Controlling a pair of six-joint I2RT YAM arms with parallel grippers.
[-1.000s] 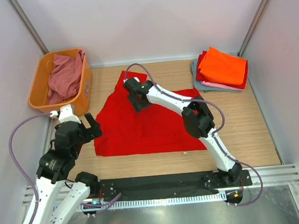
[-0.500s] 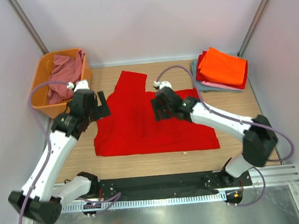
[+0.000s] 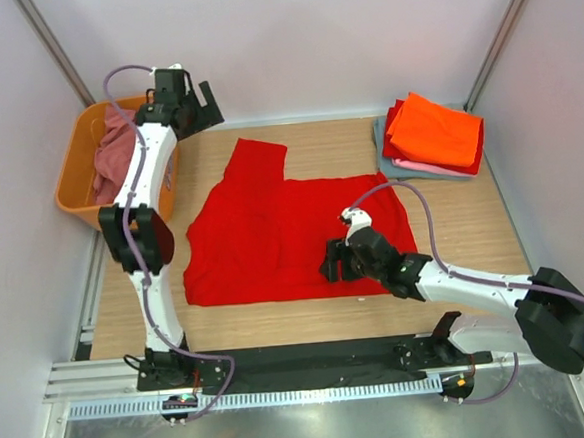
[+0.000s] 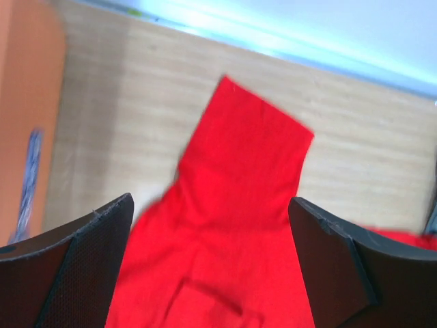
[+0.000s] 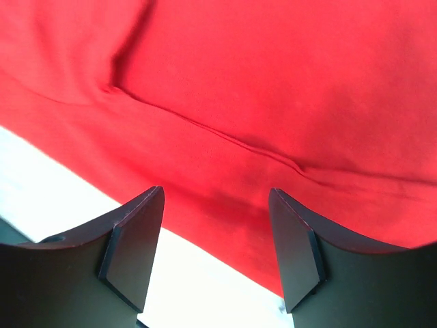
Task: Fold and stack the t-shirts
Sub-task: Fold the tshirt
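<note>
**Subject.** The large red t-shirt (image 3: 288,229) lies spread open on the wooden table (image 3: 464,237), just to the right of the orange basket (image 3: 67,195) and not touching it. One sleeve sticks out from the part of the shirt level with the basket's near end. It lies flat with a straight, square cuff. The body of the shirt is mostly smooth, with shallow creases through the middle. The right wrist view shows a stitched hem line and a soft fold running across the red cloth (image 5: 273,89).

**Other shirts.** A dusty rose shirt (image 3: 107,157) lies crumpled inside the basket. Four folded shirts are stacked in the far corner across the table from the basket: orange (image 3: 436,129) on top, then red (image 3: 394,130), pink (image 3: 429,169) and grey-blue (image 3: 380,143).

**Left gripper.** The left gripper (image 3: 202,107) is raised beside the far right corner of the basket. Its fingers (image 4: 82,266) are spread wide and have hold of nothing. Its wrist view looks down between them at the red sleeve (image 4: 239,171), with the basket wall (image 4: 27,102) at the edge of the view.

**Right gripper.** The right gripper (image 3: 333,261) is well away from the basket, over the near hem of the red shirt. Its fingers (image 5: 136,246) are parted about halfway and nothing is pinched between them. The shirt's edge runs just under the fingertips. The pictures do not show whether the fingertips touch the cloth.
</note>
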